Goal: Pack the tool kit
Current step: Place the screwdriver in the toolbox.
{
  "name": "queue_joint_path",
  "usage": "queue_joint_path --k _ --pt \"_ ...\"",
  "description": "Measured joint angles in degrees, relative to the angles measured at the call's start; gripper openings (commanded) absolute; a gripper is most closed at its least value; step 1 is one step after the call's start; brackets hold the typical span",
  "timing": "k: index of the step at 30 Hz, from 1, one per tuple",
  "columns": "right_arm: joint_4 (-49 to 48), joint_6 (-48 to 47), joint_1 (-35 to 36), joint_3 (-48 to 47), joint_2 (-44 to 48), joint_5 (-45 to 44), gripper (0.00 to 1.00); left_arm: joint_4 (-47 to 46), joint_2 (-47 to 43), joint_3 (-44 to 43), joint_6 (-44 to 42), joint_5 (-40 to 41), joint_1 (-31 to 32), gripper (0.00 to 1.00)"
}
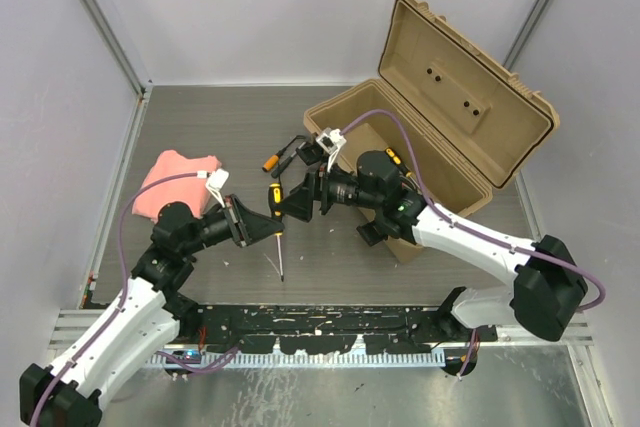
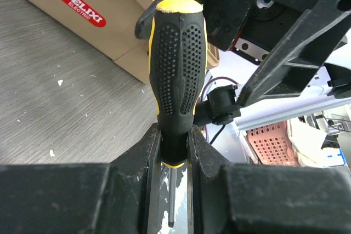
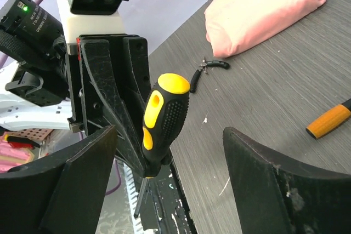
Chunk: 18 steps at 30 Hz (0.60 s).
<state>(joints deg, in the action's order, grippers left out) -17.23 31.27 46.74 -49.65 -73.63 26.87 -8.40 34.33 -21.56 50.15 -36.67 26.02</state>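
Observation:
My left gripper (image 1: pixel 266 223) (image 2: pixel 175 135) is shut on the lower end of a black-and-yellow screwdriver (image 1: pixel 274 197) (image 2: pixel 178 64), held upright above the table with the shaft pointing down. My right gripper (image 1: pixel 284 203) (image 3: pixel 170 135) is open; its jaws stand wide on either side of the screwdriver's handle (image 3: pixel 164 113) without touching it. The tan ribbed case (image 1: pixel 345 105) stands open at the right, lid (image 1: pixel 470 77) up; its red label (image 2: pixel 79 6) shows in the left wrist view. An orange-handled tool (image 1: pixel 270 161) (image 3: pixel 329 121) and small black-handled pliers (image 3: pixel 211 69) lie on the table.
A pink folded cloth (image 1: pixel 178 179) (image 3: pixel 263 9) lies at the left of the table. A black rail (image 1: pixel 320 322) runs along the near edge. Grey walls close in the left, back and right sides.

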Motion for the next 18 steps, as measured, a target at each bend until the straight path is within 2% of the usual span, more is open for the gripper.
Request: queue_joint_path --k 6,18 --pt "-1.40 3.26 0.57 -0.44 -1.44 0.04 0.67 -1.25 0.33 -0.63 0.02 -0.48 0.96 0.00" --pt "-2.62 7.69 0.92 -1.57 -3.91 1.97 0.51 -1.25 0.83 -0.63 0.00 -0.44 2.73 0.00"
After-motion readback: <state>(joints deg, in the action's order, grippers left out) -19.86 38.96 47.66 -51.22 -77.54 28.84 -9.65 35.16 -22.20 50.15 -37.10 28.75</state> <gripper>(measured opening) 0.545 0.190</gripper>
